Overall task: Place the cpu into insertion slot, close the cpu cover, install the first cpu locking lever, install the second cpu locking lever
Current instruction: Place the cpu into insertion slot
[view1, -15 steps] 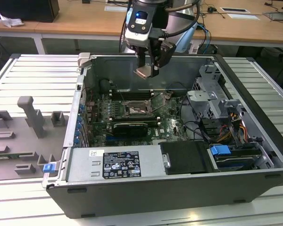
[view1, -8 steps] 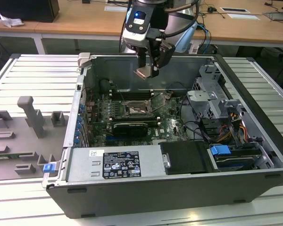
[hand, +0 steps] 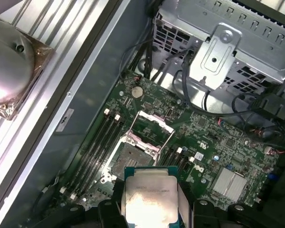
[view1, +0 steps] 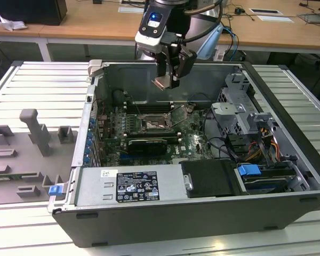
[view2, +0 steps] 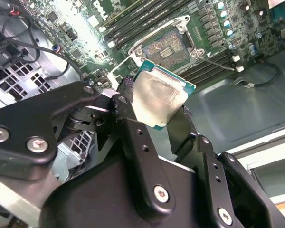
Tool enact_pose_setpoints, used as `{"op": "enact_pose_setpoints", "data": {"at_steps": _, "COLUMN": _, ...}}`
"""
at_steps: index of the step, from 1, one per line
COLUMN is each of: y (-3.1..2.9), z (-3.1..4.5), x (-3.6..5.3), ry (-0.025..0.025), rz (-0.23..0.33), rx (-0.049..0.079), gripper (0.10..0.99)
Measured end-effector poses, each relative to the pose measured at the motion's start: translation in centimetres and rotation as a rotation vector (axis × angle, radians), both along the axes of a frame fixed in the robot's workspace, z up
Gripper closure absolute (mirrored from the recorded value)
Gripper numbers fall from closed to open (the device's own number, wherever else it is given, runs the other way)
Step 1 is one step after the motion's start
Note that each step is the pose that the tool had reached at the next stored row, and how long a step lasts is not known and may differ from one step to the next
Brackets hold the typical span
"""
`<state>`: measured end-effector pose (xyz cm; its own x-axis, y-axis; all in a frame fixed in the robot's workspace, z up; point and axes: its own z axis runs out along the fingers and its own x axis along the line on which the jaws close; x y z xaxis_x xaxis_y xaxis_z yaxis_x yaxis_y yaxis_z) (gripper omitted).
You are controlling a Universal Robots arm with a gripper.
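Observation:
My gripper [view1: 169,79] hangs above the open computer case, shut on the cpu [view1: 162,82], a flat pale silver square held by its edges. In both wrist views the cpu [view2: 160,97] [hand: 149,199] sits between the black fingers [view2: 128,111], well above the board. The insertion slot [view1: 154,124] [view2: 167,45] [hand: 127,159] lies bare below it, a dark square socket with a silver rim on the green motherboard. The cpu cover [hand: 150,129] stands swung up at one edge of the socket. A thin wire locking lever [view2: 219,64] sticks out beside the socket.
Long black memory slots [hand: 99,142] flank the socket. A black graphics card [view1: 147,144] lies nearer the case front, with a metal drive cage [view1: 240,109] and cables on the exterior view's right. The case walls ring the board. A grey fixture tray [view1: 26,154] sits outside on the exterior view's left.

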<state>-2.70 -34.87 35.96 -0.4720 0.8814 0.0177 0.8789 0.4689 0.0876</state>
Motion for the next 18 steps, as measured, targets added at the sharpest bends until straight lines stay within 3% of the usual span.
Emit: {"op": "enact_pose_setpoints", "data": {"at_steps": 18, "y": 0.0, "z": -0.17, "x": 0.0, "ry": 0.0, "rz": -0.152, "rx": 0.0, "gripper": 0.557}}
